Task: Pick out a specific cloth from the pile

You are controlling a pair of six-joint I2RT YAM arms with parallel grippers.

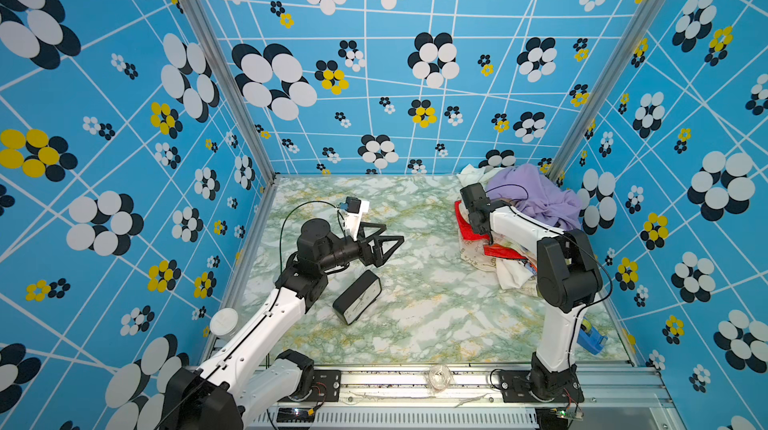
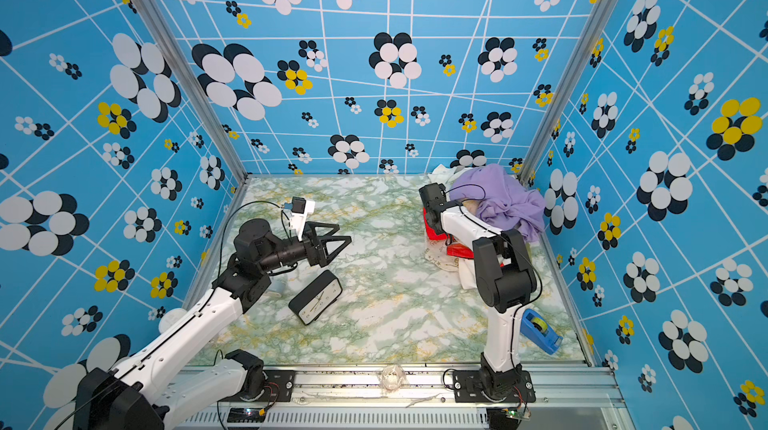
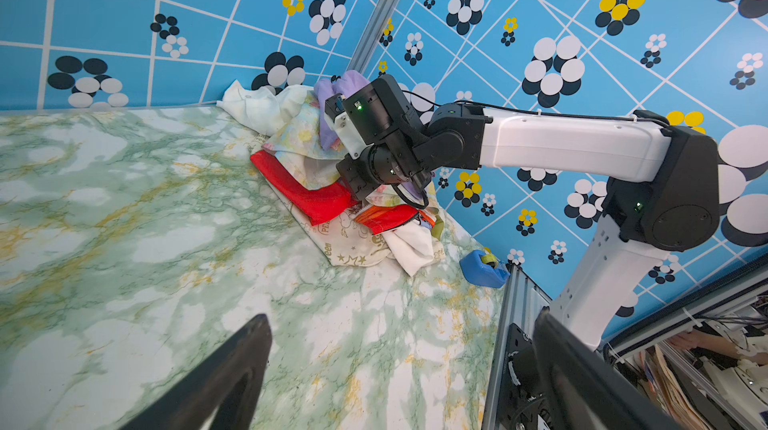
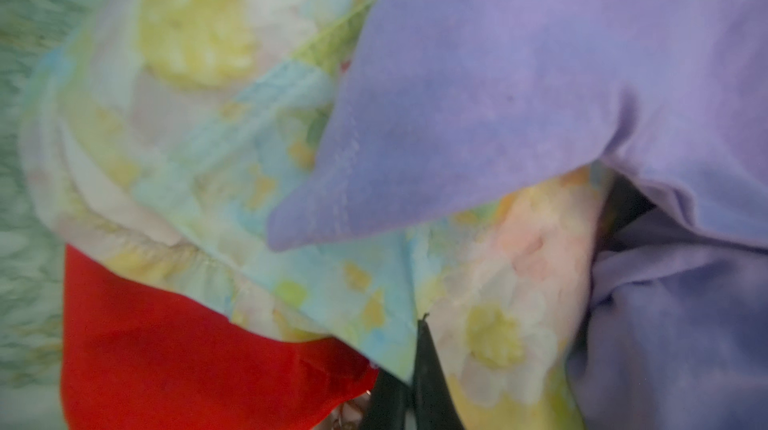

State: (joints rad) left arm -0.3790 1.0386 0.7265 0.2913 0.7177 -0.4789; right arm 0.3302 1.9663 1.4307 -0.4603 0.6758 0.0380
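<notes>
- Dark fingers [image 4: 430,378] of the right gripper [image 4: 411,370] show at the middle of the near edge of the right wrist view. The jaws are pressed together, and a fold of the cloth [image 4: 199,125] looks pinched between them; fabric this thin would let them close almost fully.
- That pale floral cloth sits inside the pile [image 1: 509,274], which is heaped in the far right corner of the table [image 1: 415,324]. It is sandwiched there: the lavender cloth [image 4: 519,75] drapes over its upper part, and the red cloth [image 4: 187,345] lies just under its lower hem.
- The grip point seems chosen for that reason. The strip of floral fabric showing between lavender and red is probably the one place where the fingers can close without also taking a neighbour.
- In both top views the right arm [image 1: 519,224] reaches across the heap with its wrist bent down into the side facing the open table, which leaves free marble to pull towards.
- The left gripper [image 1: 394,232] hangs over the middle of the table with its jaws apart and nothing in them, well away from the pile. From there its wrist camera looks straight at the heap, so I judge it is parked as a lookout.
- Lifting may go wrong in two ways: the overlapping lavender flap could ride up with the cloth, and the red edge lies close beside the fingers.
- The black box [image 1: 357,297] and the blue tape dispenser [image 1: 592,336] lie apart from the heap and out of the way.
</notes>
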